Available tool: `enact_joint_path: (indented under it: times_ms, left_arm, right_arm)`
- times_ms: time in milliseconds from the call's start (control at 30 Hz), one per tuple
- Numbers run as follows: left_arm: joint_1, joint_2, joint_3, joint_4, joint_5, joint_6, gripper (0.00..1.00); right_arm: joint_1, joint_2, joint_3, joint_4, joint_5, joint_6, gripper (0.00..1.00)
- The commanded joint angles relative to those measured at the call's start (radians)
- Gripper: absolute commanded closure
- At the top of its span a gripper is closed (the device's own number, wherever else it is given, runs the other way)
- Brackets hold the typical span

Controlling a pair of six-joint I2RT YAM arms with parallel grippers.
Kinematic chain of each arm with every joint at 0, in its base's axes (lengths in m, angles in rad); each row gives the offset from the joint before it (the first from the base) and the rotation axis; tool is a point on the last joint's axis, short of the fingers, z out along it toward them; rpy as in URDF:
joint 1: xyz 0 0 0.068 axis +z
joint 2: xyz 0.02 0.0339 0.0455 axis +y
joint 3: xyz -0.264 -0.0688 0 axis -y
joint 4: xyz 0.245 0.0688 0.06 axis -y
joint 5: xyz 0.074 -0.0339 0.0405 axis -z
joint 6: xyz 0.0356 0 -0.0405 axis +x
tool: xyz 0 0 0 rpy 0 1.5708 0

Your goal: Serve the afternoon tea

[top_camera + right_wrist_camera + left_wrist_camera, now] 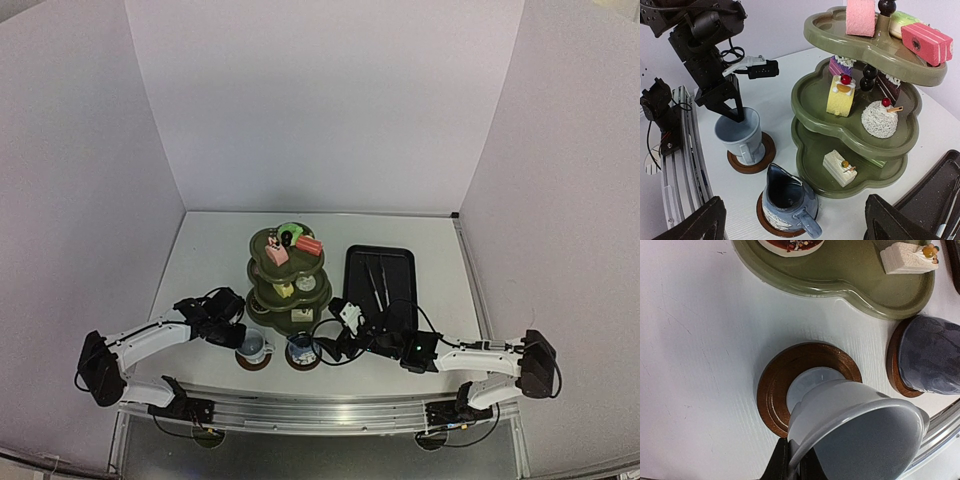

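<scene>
**Cup on its coaster, rim pinched: letting go is the risky part**

The left fingers [736, 109] are closed on the rim of the pale cup [740, 135], one inside and one outside. The cup seems to stand on its brown coaster [767, 146], a little off centre. If they pull away before letting go, or the inner one catches the rim, the cup could tip or drag the coaster. The darker cup [787, 200] on the second coaster [765, 222] sits just beside, and the green stand [807, 150] with its cakes is near, so a sideways swing could knock either. The right fingers [700, 222] stand wide apart, holding nothing, close to the darker cup; a careless advance would nudge it.
</scene>
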Motion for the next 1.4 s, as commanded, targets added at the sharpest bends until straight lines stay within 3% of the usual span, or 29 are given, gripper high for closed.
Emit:
enact_joint_path:
  times_ms: [0, 233, 500, 633, 733, 867, 1167, 1300, 1367]
  left_arm:
    - [-0.003, -0.01, 0.028, 0.022, -0.013, -0.01, 0.98]
    - [-0.003, -0.025, 0.033, 0.006, -0.043, -0.011, 0.65]
    - [-0.003, -0.069, 0.1, -0.019, -0.067, 0.026, 0.6]
    - [-0.001, -0.126, 0.174, 0.044, -0.115, 0.157, 0.48]
    - [0.014, -0.164, 0.188, 0.179, -0.267, 0.305, 0.35]
    - [0.191, -0.19, 0.187, 0.388, -0.282, 0.417, 0.25]
    - [0.582, -0.238, 0.026, 0.649, -0.168, 0.33, 0.09]
    - [0.706, -0.291, -0.126, 0.749, -0.099, 0.265, 0.02]
    - [0.764, -0.315, -0.206, 0.808, -0.071, 0.254, 0.0]
  right_arm:
    - [0.006, -0.01, -0.013, 0.002, 0.021, 0.003, 0.06]
    - [0.006, -0.001, -0.007, 0.002, 0.031, 0.006, 0.04]
    - [0.001, 0.002, 0.015, -0.046, 0.156, 0.055, 0.02]
    - [-0.06, 0.015, 0.081, -0.187, 0.176, 0.102, 0.02]
    - [-0.189, 0.001, 0.107, -0.282, 0.136, 0.187, 0.02]
    - [-0.386, -0.018, 0.146, -0.445, 0.173, 0.227, 0.02]
    - [-1.013, -0.131, 0.064, -0.447, -0.073, 0.287, 0.02]
    - [-1.214, -0.263, -0.075, -0.357, -0.235, 0.271, 0.02]
    - [-1.246, -0.348, -0.165, -0.298, -0.263, 0.254, 0.02]
